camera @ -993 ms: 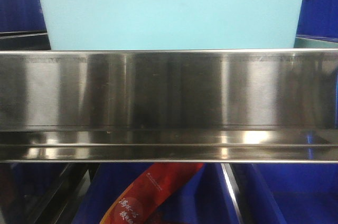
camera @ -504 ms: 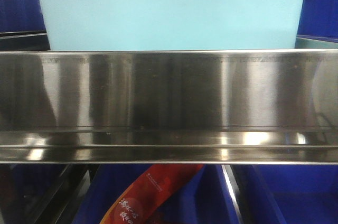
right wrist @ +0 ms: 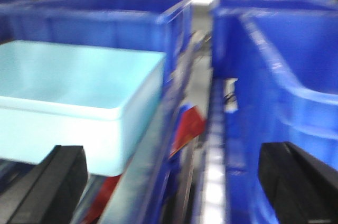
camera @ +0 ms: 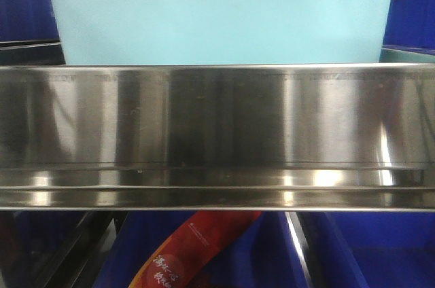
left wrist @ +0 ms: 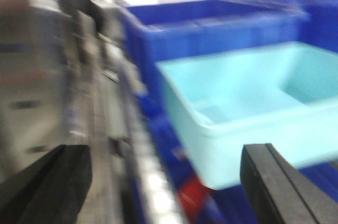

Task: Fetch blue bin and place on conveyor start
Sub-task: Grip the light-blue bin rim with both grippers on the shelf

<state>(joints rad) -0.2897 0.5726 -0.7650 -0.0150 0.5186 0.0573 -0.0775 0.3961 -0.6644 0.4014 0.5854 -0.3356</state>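
The blue bin (camera: 217, 16) is a pale turquoise tub standing on the upper shelf, just behind a steel rail. The left wrist view shows the blue bin (left wrist: 248, 102) from its left corner, empty inside. My left gripper (left wrist: 167, 182) is open, its black fingers (left wrist: 280, 187) wide apart, the right one in front of the bin's near wall. In the right wrist view the blue bin (right wrist: 74, 92) lies at the left. My right gripper (right wrist: 165, 182) is open beside the tub's right corner, holding nothing. The conveyor start is out of view.
A shiny stainless-steel shelf rail (camera: 217, 132) spans the front view. Dark blue ribbed bins (left wrist: 211, 28) stand behind and beside the tub, one (right wrist: 285, 86) close on the right. A red packet (camera: 197, 247) lies in a blue bin on the lower shelf.
The front view has hardly changed; only the reflections on the steel rail have shifted slightly. The tub has not moved.
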